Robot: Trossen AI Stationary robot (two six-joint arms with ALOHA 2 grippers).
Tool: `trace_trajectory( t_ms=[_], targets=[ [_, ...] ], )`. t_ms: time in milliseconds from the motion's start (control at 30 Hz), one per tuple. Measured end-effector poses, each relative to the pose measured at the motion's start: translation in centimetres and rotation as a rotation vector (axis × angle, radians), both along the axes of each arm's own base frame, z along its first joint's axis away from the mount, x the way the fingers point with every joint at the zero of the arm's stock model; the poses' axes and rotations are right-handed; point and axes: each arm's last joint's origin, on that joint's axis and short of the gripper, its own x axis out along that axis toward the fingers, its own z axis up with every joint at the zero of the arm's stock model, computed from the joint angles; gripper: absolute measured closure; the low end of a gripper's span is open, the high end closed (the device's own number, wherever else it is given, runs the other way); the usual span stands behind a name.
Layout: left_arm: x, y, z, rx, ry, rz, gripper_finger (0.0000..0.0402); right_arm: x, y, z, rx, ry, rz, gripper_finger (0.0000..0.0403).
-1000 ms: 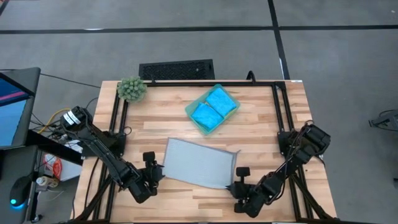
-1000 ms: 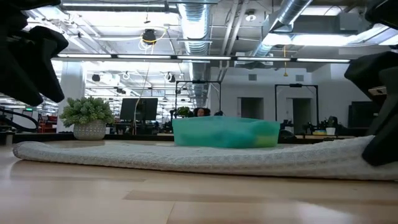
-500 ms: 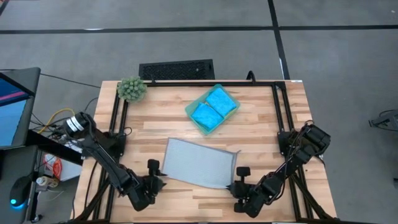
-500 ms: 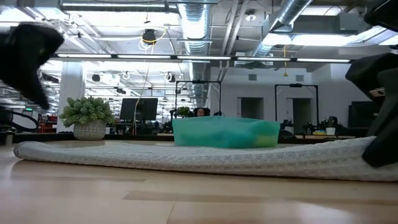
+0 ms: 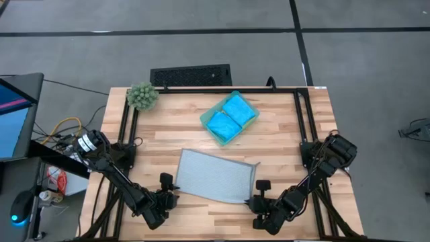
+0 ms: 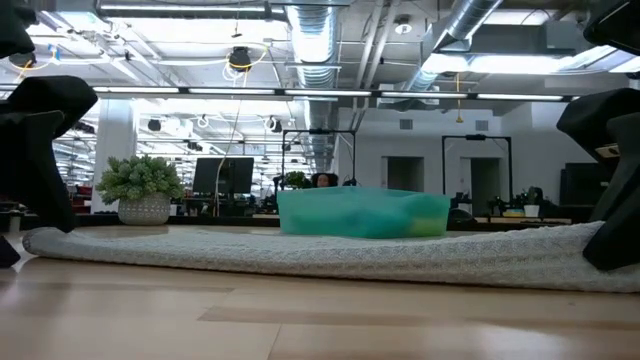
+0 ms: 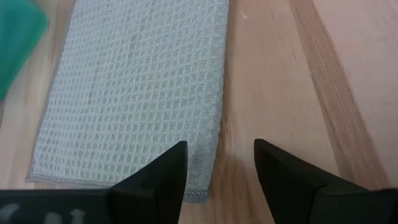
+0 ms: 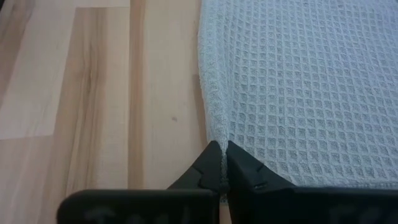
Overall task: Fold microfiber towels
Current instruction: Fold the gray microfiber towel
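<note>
A light grey waffle-weave towel (image 5: 215,176) lies spread on the wooden table, nearer the near edge. My right gripper (image 8: 221,147) is shut on its near right corner. My left gripper (image 7: 219,146) is open and low over the near left corner (image 7: 200,190). One of its fingers (image 7: 166,177) stands over the cloth and the other (image 7: 280,177) over bare wood. In the low view the left gripper (image 6: 40,160) stands at the towel's left end and the right gripper (image 6: 612,215) at its right end. My right gripper pinches the towel's edge at the near right corner (image 8: 216,134) between its two fingers. It comes slanting down from the near right. The cloth rises in a small ridge toward the fingers, and the rest lies flat on the table. My left gripper: whether it touches the towel, I cannot tell.
A teal tray (image 5: 207,124) at the far middle holds two folded blue towels (image 5: 230,115). A fuzzy green plant ball (image 5: 142,96) sits at the far left corner. A black frame rail (image 5: 295,101) runs along the table's edges. Bare wood lies left and right of the grey towel.
My left gripper has come down and toward the table's near edge, rolling a little, to the grey towel's near left corner. It has stayed open. The towel has not moved.
</note>
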Motion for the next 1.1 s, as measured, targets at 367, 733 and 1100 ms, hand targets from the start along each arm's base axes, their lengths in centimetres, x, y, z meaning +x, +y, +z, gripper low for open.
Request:
trace_trajectory(
  t_ms=[367,733,1100],
  targets=[
    [0.2,1.7,-1.0,-0.035,0.020,0.086,0.0281,0.0,0.0,0.0,0.002,0.001,-0.001,0.0374],
    [0.6,2.2,-0.9,-0.043,0.033,0.137,0.0393,0.4,0.5,0.7,0.000,-0.007,0.012,0.0389],
    [1.9,1.1,3.8,0.095,0.123,0.177,0.0396,1.8,1.8,5.9,-0.294,-0.026,-0.018,0.0393]
  ],
)
